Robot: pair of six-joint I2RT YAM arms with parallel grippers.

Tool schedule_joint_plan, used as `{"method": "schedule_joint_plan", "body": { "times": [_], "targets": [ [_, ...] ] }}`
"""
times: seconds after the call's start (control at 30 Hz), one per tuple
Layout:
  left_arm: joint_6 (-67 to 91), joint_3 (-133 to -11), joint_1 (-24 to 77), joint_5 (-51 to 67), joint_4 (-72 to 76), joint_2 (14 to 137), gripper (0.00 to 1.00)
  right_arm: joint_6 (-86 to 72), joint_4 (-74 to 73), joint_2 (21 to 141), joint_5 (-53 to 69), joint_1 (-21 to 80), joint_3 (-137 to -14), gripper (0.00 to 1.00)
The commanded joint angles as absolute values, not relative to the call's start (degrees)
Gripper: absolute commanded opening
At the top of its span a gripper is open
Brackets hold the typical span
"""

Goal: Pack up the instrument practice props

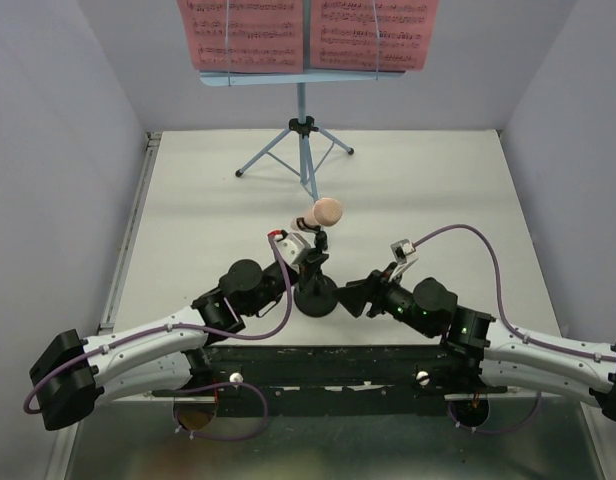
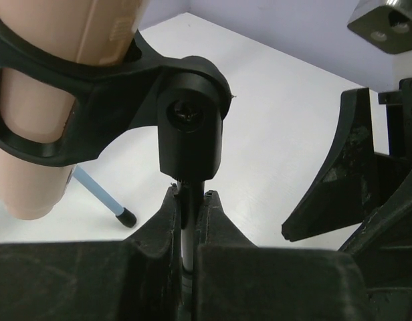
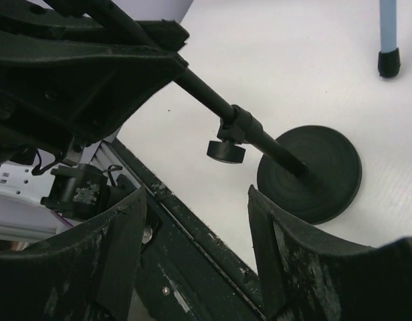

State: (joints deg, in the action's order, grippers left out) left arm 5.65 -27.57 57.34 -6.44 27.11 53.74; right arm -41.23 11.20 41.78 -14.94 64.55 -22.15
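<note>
Black metal-and-plastic, the short black mic stand (image 1: pixel 316 292) sits near the table's (image 1: pixel 458 200) front edge between both arms in the top view, with the beige-pink toy microphone (image 1: pixel 325 211) clipped on top. The left hand (image 1: pixel 300 250) is at its upper pole and the right hand (image 1: pixel 360 295) just beside its foot. The light-blue music stand (image 1: pixel 304 140) is well apart at the back, two pink sheet-music pages (image 1: pixel 240 35) on its desk. Side walls (image 1: pixel 58 200) hem the table, with open room mid-table. Left wrist view: the left hand is pinched narrow on the thin pole (image 2: pixel 187 231) right under the swivel joint (image 2: pixel 190 130), and the clip (image 2: pixel 72 114) rings the mic. The stand is likely rigid and bottom-heavy, so a high grip may let it swing, and the smooth pole could twist. The mic is probably light hollow plastic, only clipped in, and may pop out if tipped. Right wrist view: the right hand is wide and holding nothing, the round base (image 3: pixel 313 174) on the table ahead of it and the adjuster knob (image 3: pixel 226 150) on the pole. The base rim looks like a firmer second hold. The black rail (image 3: pixel 192 221) at the table edge is close, and the music stand's foot (image 3: pixel 388 61) is near.
</note>
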Motion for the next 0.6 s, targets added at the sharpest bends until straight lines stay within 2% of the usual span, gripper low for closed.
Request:
{"method": "schedule_joint_plan", "body": {
  "times": [0.0,0.33,0.57],
  "targets": [
    [2.99,-26.90,58.88,-14.83,29.97,50.54,0.00,-48.15,17.21,44.99,-10.73,64.69,-19.69,0.70],
    [4.22,-23.82,62.58,-31.81,28.74,45.88,0.00,-59.49,39.17,55.10,1.38,57.49,-14.42,0.69],
    [5.62,-22.06,63.19,-30.51,29.70,44.74,0.00,-64.33,56.58,70.38,14.13,51.86,-16.43,0.63]
  ]
}}
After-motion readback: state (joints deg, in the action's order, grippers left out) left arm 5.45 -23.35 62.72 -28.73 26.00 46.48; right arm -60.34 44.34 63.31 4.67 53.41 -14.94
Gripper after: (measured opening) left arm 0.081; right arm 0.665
